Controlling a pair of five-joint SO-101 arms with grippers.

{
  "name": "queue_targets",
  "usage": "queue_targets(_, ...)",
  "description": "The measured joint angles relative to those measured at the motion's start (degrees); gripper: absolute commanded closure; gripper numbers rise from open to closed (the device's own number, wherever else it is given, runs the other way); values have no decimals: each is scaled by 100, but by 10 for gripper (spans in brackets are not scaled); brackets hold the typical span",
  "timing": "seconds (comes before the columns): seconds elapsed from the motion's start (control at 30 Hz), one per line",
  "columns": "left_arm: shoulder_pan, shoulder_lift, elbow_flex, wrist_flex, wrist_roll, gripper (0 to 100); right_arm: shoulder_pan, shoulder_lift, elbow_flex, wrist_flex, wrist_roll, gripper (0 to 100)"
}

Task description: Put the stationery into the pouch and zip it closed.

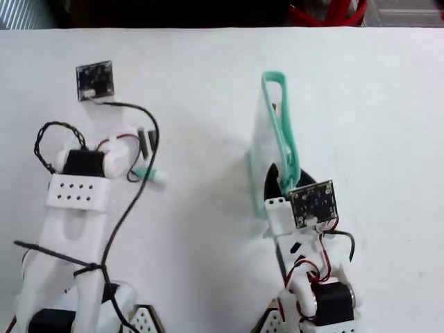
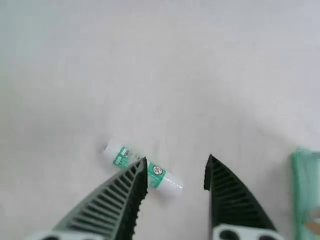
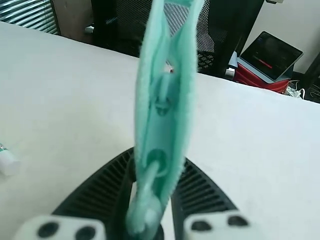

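A small white and green stick lies flat on the white table, also seen at the stick in the high view. My left gripper is open above it, one fingertip over the stick's middle. The mint-green pouch stands on edge right of centre. My right gripper is shut on the pouch's near end, by the zipper. The stick's end lies far off to the pouch's side.
The white table has open room between the two arms and along its far side. A black cable loops from the left arm. A chair and red items stand beyond the far edge.
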State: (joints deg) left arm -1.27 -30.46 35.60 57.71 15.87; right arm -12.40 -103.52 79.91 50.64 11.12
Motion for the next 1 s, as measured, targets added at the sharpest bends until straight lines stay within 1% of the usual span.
queue_targets(0.1, -70, 237, 18, 0, 440, 801, 0, 0, 62, 0, 0, 979)
queue_targets(0.17, -132, 633, 9, 0, 870, 801, 0, 0, 70, 0, 0, 979)
queue_targets(0.33, -334, 2075, -466, 79, 2558, 801, 0, 0, 70, 0, 0, 979)
queue_targets(0.4, -422, 2681, -809, 334, 2945, 801, 0, 0, 70, 0, 0, 979)
queue_targets(0.53, -440, 3666, -1556, 791, 3130, 801, 0, 0, 70, 0, 0, 979)
queue_targets(0.77, -440, 5081, -2558, 879, 3174, 809, 0, 0, 70, 0, 0, 979)
queue_targets(0.87, -440, 5398, -2769, 923, 3174, 879, 0, 0, 70, 0, 0, 979)
queue_targets(1.0, -431, 5442, -2892, 993, 3174, 965, 0, 0, 70, 0, 0, 979)
